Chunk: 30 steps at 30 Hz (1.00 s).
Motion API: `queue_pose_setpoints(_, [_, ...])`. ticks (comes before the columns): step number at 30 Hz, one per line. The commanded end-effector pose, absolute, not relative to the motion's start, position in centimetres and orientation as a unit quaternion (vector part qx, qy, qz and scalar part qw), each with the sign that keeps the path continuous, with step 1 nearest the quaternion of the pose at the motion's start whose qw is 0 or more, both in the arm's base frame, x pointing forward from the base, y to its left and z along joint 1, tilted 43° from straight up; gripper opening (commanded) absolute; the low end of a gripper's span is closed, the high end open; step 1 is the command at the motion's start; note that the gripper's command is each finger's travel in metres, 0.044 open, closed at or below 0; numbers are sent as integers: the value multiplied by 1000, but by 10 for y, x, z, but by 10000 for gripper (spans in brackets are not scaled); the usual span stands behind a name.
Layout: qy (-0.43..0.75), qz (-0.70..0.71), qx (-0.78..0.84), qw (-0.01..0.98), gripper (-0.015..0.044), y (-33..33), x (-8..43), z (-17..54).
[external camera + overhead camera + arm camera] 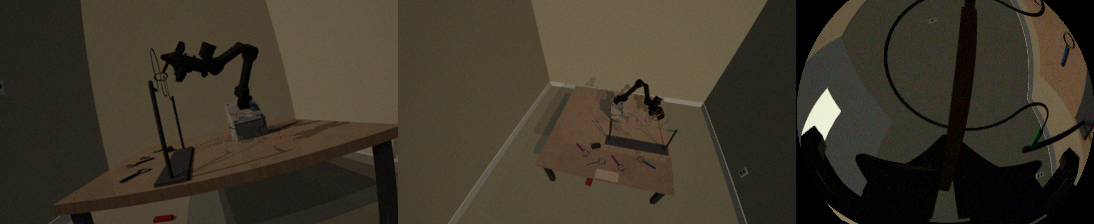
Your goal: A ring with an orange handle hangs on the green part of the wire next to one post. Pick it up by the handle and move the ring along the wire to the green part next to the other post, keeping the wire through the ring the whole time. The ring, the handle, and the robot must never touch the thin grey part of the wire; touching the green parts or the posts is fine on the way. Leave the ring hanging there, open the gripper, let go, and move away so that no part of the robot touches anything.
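Black parallel-jaw gripper [660, 116] [167, 57] [948, 139]: hovers right of centre in the top view, left of centre in the exterior view, and fills the bottom of the wrist view.
Fingers: pinch the handle between them.
Slim orange handle [656, 115] [165, 67] [962, 75]: slants down from the fingers towards the ring in the exterior view; runs from bottom to top in the wrist view, looking dark brown there.
Thin round metal ring [161, 76]: sits at the handle's lower end, above the nearer post in the exterior view, upper left of the frame; overlaps the wire there, but cannot tell whether touching.
Thin looping wire [151, 52] [886, 55]: curls around the ring's area in the exterior view; sweeps in a wide arc behind the handle in the wrist view.
Right-hand green wire part [671, 131] [1036, 138]: lies beside the right-hand dark post [671, 139] [161, 129] in the top view; shows at lower right in the wrist view.
Left-hand green wire part [615, 121]: lies beside the left-hand dark post [610, 129] [177, 122], near the middle of the top view.
Long dark base slab [636, 145] [177, 167]: bears both posts on the brown wooden table [565, 129] [296, 153].
Blue-handled ring [649, 164] [130, 177] [1065, 55]: lies loose at lower right of the tabletop in the top view.
Small red block [588, 181] [163, 218]: shows below the table edge, bottom of the exterior view.
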<state>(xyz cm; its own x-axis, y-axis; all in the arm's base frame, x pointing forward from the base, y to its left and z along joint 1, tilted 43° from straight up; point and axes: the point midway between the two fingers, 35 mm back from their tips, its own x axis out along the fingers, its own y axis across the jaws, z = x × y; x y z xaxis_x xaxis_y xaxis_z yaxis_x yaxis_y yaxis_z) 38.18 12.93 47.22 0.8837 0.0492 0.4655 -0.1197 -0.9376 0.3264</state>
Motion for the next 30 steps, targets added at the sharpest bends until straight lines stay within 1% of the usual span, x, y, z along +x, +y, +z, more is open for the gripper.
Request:
queue_pose_setpoints(1, [-25,238,959,152,-150,130,384,470])
queue_pose_setpoints(9, [-33,238,963,125,-150,132,384,470])
queue_pose_setpoints(17, [-32,238,962,127,-150,140,384,469])
queue_pose_setpoints(23, [-25,239,959,150,-150,151,384,466])
queue_pose_setpoints(30, [-9,240,949,202,-150,169,384,459])
